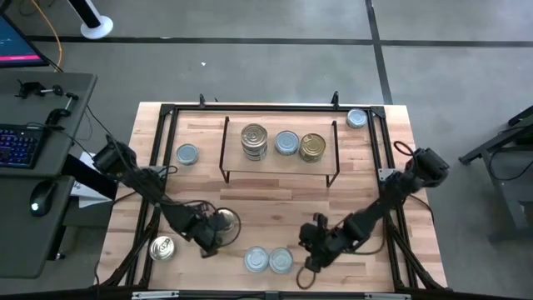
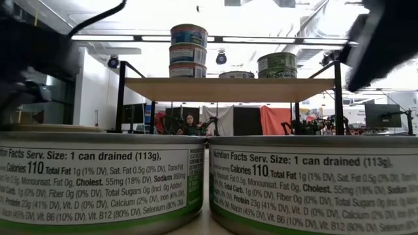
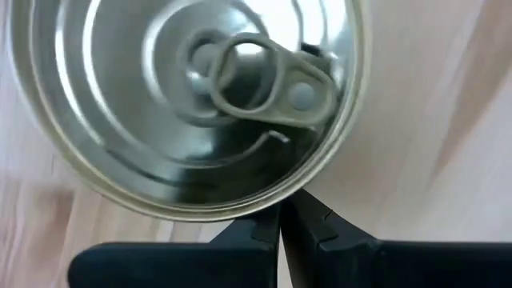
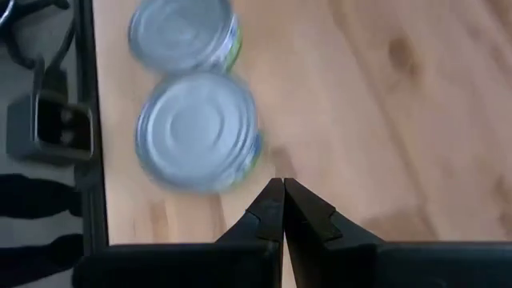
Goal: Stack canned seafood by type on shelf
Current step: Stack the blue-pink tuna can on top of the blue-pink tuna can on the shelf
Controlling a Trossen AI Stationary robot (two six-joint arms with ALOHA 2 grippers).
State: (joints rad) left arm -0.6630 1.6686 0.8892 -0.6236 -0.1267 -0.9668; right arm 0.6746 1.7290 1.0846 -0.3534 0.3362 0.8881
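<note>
The shelf (image 1: 280, 167) holds a stack of cans (image 1: 255, 140), a pale blue-silver can (image 1: 286, 142) and a gold can (image 1: 313, 147). The low view shows that stack (image 2: 188, 51) three cans high. My left gripper (image 1: 211, 242) is shut, low near the table's near edge. Its tips are at the rim of a silver pull-tab can (image 1: 223, 222) that stands on the table. My right gripper (image 1: 311, 255) is also shut and sits just right of two pale cans (image 1: 256, 260) (image 1: 281, 260) standing side by side. In the right wrist view its tips (image 4: 282, 189) are a little short of the nearer can (image 4: 198, 132). My left gripper comes from above with its fingers shut, and its tips (image 3: 280, 218) stand right against the pull-tab can's rim (image 3: 240, 210) on the can's near side. The lid's edge hides the spot, so I cannot tell whether the tips touch the can. The can stands upright on the table.
Loose cans stand on the tabletop: a gold one (image 1: 162, 247) near the left corner, a pale one (image 1: 188, 154) left of the shelf, and another (image 1: 356, 118) at the far right. The black frame rail (image 1: 250, 107) runs round the table. Bare wood lies between the shelf and the grippers.
</note>
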